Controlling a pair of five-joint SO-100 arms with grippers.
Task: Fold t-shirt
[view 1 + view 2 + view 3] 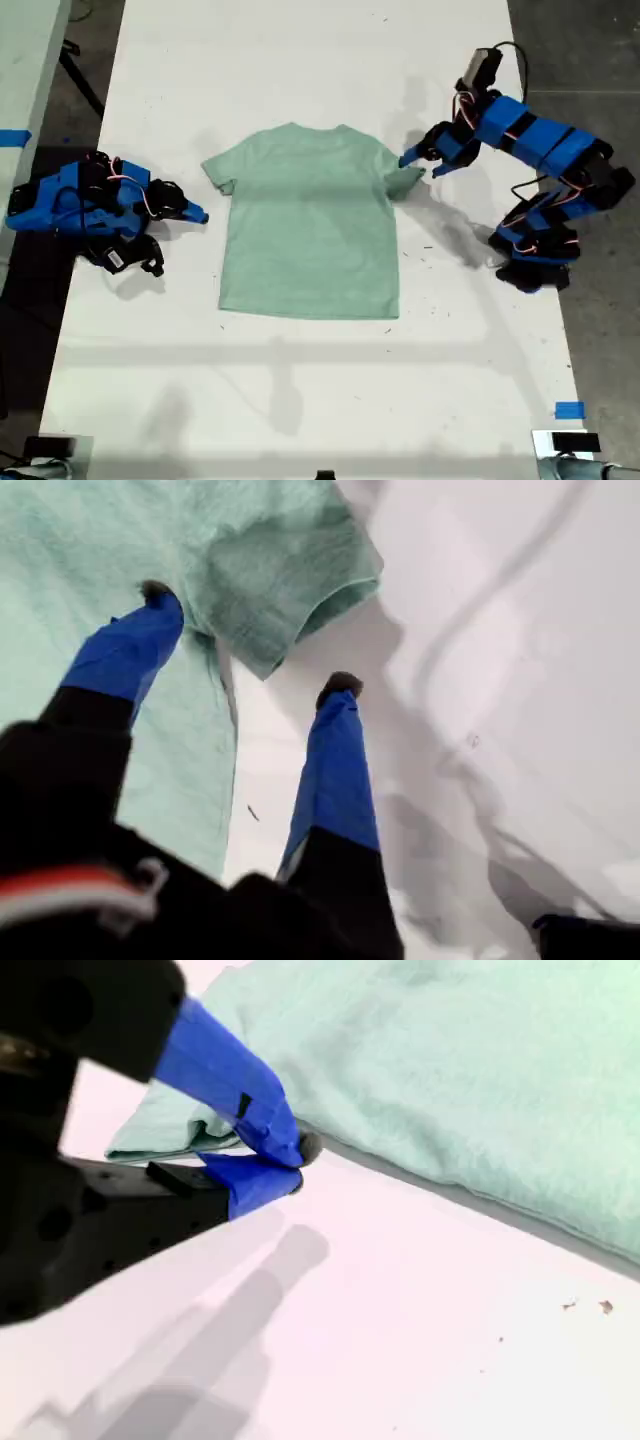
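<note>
My first gripper (420,165) spread wide over sleeve of t-shirt (310,225); my second gripper (203,215) closed, empty, beside opposite sleeve on table (300,380).

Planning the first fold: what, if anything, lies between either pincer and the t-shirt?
Nothing visible. My first pincer is open right at the t-shirt sleeve; only bare table separates my closed second pincer from the other sleeve.
</note>
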